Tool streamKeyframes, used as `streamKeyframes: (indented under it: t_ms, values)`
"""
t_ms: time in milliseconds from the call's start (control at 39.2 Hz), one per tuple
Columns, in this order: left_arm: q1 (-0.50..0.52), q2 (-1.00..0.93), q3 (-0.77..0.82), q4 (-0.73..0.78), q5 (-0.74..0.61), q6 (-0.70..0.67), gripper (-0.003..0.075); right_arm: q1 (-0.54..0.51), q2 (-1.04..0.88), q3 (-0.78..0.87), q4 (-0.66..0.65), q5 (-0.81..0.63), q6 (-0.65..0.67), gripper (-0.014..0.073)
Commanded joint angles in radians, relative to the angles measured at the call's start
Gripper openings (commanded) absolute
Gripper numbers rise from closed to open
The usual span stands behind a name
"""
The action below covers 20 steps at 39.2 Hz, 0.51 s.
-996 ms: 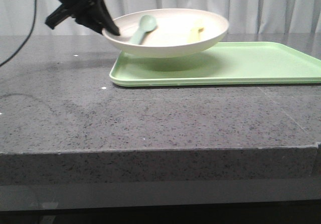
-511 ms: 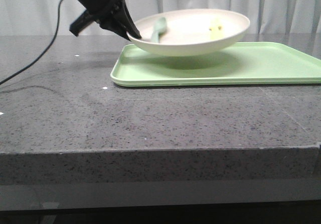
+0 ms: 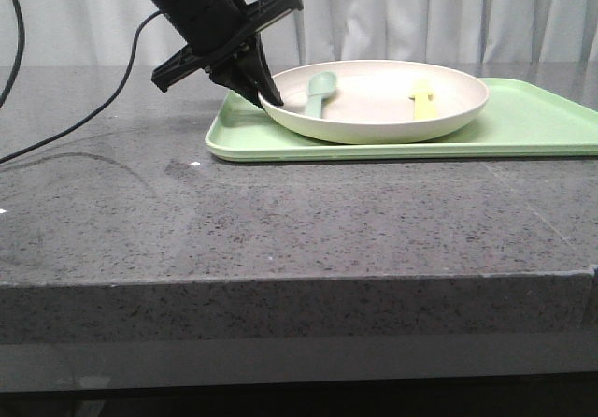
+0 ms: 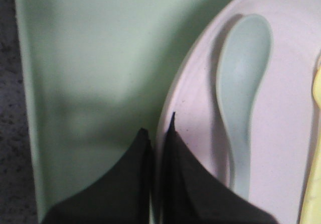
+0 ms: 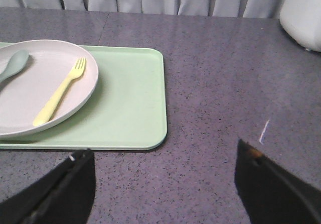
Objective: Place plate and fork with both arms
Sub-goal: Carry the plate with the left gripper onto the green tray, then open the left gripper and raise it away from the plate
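While the front view shows the whole layout from low and near, only the wrist views reveal the details inside the plate [image 3: 374,108]. From the front, the cream plate sits on the left part of the light-green tray [image 3: 523,136], with the left gripper [image 3: 264,93] clamped on the plate's left rim. The left wrist view confirms this grip: the two dark fingers [image 4: 185,179] are pinched almost together, one inside the rim and one outside, with the tray's green floor beside them. That view also shows the grey-green spoon [image 4: 243,83] lying in the plate just beside the inner finger, and only a sliver of the yellow fork [image 4: 316,133] at the picture's edge.

The right wrist view gives the fork [image 5: 61,91] in full: it lies inside the plate, on its right half, tines pointing away from the robot, apart from the spoon [image 5: 12,66]. The right gripper [image 5: 165,184] hangs above the bare grey table [image 5: 241,73], its fingers spread wide and holding nothing, roughly in line with the tray's right edge.

The tray's right end is uncovered, and the plate's near rim lies close to the tray's near lip. A white object [image 5: 303,13] stands at the far right of the table.
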Motion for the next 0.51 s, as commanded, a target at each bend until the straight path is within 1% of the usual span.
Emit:
streamKeyframes:
  t_ms: [0,128,255,332,409,485]
  values:
    - [-0.010,-0.069,-0.035,-0.034,-0.044,-0.013,-0.0001,-0.001,0.011,-0.035,-0.011,-0.081,-0.004,0.0592]
    - [-0.010,-0.069,-0.035,-0.034,-0.044,-0.013,0.0091,-0.001,0.011,-0.035,-0.011,-0.083,-0.004,0.0592]
    - [-0.010,-0.069,-0.035,-0.034,-0.040,-0.006,0.0214,-0.001,0.011,-0.035,-0.010,-0.083,-0.004,0.0592]
    - [-0.010,-0.071,-0.035,-0.034,-0.031,0.013,0.0271,-0.001,0.011,-0.035,-0.010,-0.083,-0.004,0.0592]
    - [-0.010,-0.078,-0.035,-0.032,-0.018,0.031,0.0303,-0.001,0.011,-0.034,-0.010,-0.083,-0.004,0.0592]
    - [-0.010,-0.098,-0.035,-0.032,-0.006,0.054,0.0309,-0.001,0.011,-0.034,-0.010,-0.082,-0.004,0.0592]
